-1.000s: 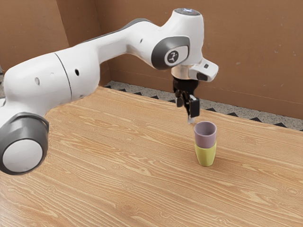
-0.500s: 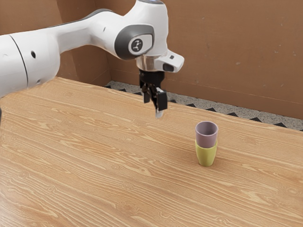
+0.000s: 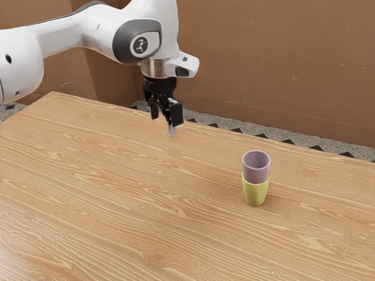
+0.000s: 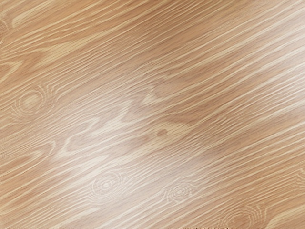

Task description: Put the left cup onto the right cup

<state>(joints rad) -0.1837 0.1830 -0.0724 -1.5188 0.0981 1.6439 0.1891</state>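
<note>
Purple cup sits upright in the mouth of the yellow-green cup, its base nested inside and its rim standing clear above. The stack rests on the wooden table. On this showing the placement appears complete, and what is left is at most clearing the arm away. Gripper hangs well apart from the yellow-green cup, toward the exterior view's left, above the table, fingers spread and empty. The wrist view looks down on the table's wood grain.

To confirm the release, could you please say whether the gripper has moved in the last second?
Yes. The gripper has withdrawn toward the exterior view's left, away from the purple cup atop the yellow cup.
</note>
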